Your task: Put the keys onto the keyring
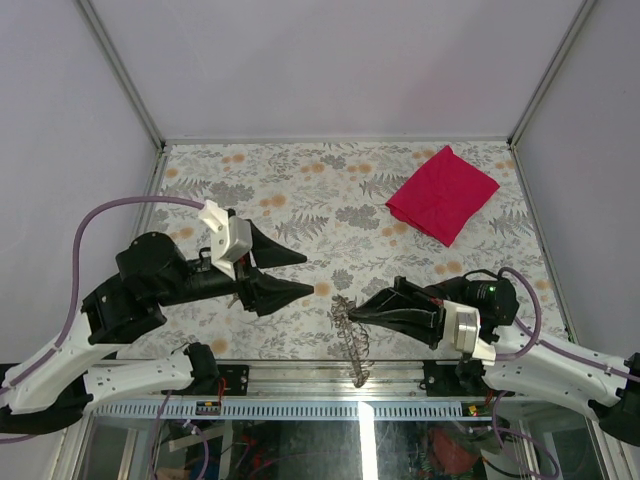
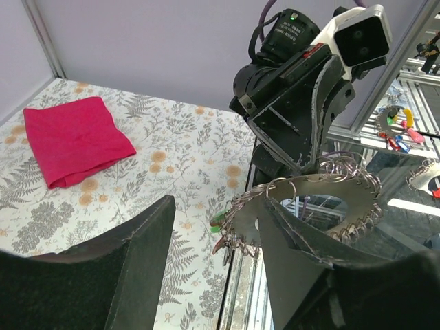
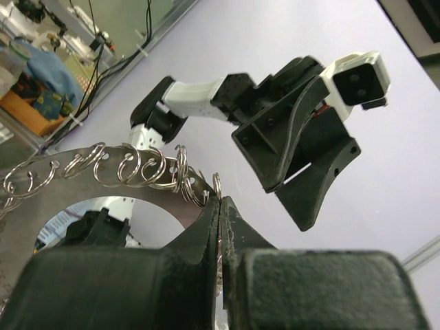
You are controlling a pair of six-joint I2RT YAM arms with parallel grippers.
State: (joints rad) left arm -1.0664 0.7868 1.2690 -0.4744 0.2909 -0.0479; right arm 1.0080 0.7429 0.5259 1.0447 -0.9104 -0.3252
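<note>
Right gripper (image 1: 352,314): clenched on the rim of a metal disc (image 2: 302,187) strung with keyrings (image 3: 148,167), held tilted over the near edge of the table (image 1: 300,190). Left gripper (image 1: 306,273): released, jaws wide, facing the disc, not touching it. Keys: cannot be made out. Green tag (image 2: 218,218) dangles at the disc's lower edge. Red cloth (image 1: 442,192) at far right.

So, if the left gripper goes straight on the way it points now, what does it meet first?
Most likely the metal ring plate clamped in the right gripper; the left gripper is open toward it, though depth is unclear.
</note>
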